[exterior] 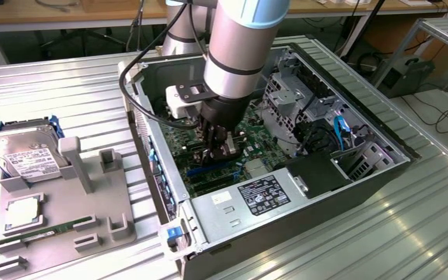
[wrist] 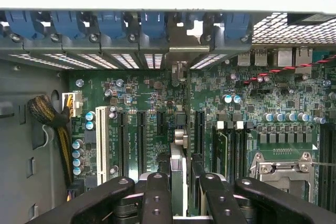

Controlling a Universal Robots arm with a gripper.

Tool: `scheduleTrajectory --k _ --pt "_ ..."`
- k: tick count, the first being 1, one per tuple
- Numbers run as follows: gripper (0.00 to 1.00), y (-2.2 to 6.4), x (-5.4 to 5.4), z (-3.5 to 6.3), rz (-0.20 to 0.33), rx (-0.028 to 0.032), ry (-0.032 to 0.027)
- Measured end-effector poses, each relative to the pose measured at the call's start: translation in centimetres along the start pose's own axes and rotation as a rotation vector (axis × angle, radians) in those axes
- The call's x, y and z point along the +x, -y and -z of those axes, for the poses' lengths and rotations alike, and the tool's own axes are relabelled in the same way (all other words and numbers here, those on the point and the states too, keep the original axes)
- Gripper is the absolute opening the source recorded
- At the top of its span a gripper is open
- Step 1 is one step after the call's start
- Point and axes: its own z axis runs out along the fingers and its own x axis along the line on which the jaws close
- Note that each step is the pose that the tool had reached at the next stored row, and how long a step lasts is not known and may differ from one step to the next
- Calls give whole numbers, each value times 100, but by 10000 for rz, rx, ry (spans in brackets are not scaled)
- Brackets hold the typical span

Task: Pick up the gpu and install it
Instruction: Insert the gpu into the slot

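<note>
At the centre of the exterior view the gripper (exterior: pixel 217 153) reaches into the open computer case (exterior: pixel 380 169), clamped on the gpu (wrist: pixel 178 166), held edge-on above the motherboard (wrist: pixel 252 98). If the card sits skewed to its slot (wrist: pixel 200 132), pressing down could jam it or strain the board.

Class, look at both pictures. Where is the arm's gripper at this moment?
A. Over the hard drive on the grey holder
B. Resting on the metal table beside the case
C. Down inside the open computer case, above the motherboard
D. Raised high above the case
C: in the exterior view the gripper reaches down into the open computer case, and the wrist view shows the green motherboard just beyond it.
</note>
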Motion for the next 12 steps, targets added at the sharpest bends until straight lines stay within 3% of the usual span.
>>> scheduleTrajectory --k 12 --pt "26 0 1 -14 29 -1 -3"
